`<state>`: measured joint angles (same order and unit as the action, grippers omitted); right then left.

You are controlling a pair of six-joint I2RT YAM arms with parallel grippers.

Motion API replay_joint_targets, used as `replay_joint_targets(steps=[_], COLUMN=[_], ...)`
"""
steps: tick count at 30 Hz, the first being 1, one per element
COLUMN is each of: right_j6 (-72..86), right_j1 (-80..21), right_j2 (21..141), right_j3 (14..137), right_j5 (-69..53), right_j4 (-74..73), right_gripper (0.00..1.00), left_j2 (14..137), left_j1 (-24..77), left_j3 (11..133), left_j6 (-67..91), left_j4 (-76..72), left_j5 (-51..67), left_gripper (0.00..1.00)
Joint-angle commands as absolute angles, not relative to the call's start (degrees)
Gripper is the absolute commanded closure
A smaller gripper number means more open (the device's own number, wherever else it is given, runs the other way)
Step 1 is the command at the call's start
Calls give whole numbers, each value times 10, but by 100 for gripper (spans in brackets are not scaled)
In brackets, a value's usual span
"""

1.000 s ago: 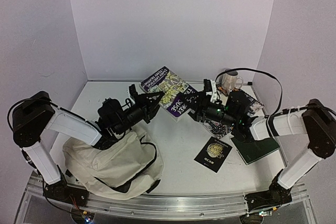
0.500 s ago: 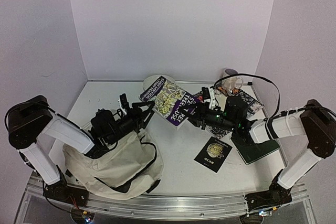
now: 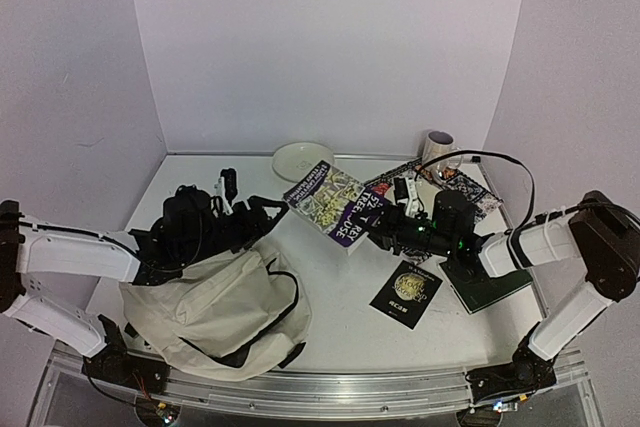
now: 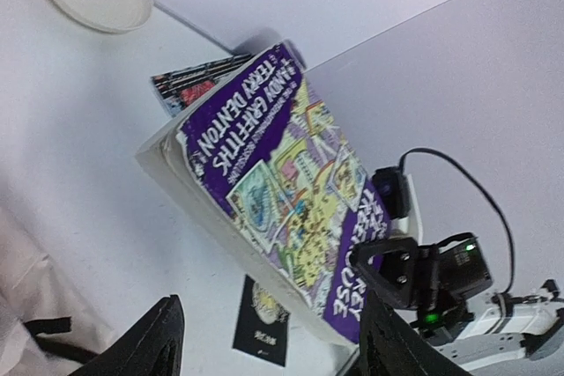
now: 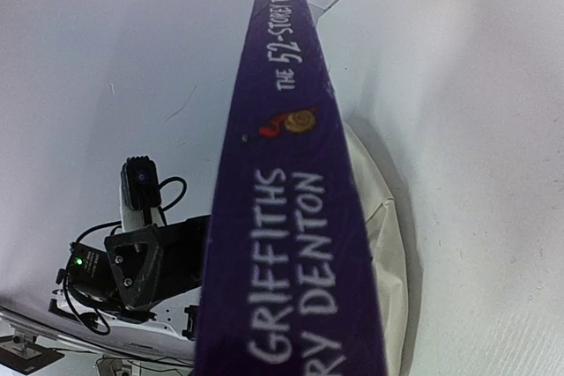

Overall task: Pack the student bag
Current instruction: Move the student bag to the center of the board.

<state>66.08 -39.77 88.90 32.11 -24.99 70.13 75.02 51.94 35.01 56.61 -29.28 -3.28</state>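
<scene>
Clamping the purple book (image 3: pixel 335 205) by one end, the right gripper (image 3: pixel 382 223) may let it droop or slip before it reaches the student bag (image 3: pixel 215 312), which lies at the near-left corner of the bench (image 3: pixel 340 292). The left gripper (image 3: pixel 266 209) is spread apart, empty.

We see the left fingers (image 4: pixel 163 339) let go of the purple book (image 3: pixel 335 204): a second ago they are clamped on its left end, and now they stand spread wide, drawn back and apart from it. The left arm swings away toward the left side of the bench (image 3: pixel 330 287), its shoulder now at the edge of the overhead view. The right fingers (image 4: pixel 388 263) stay closed on the book's right corner and now carry it alone. The book shifts toward the right and lower. Behind it, the white plate (image 3: pixel 303 159) comes into full sight.
</scene>
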Motion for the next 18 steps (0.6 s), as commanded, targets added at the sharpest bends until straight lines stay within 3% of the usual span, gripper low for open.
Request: replay_joint_targets(steps=[1, 12, 18], right_j6=[659, 655, 655], right_j1=[-397, -396, -396], right_j2=[864, 867, 873], right_j3=[332, 324, 320], right_j5=[-266, -267, -270], right_j4=[971, 951, 949], right_gripper=[100, 100, 100], left_j2=[739, 775, 837], left_j1=[518, 524, 523], left_j3=[436, 564, 564], left_j6=[481, 452, 466], left_j4=[-3, 383, 451], left_j5=[-43, -189, -213], left_gripper=[31, 28, 27])
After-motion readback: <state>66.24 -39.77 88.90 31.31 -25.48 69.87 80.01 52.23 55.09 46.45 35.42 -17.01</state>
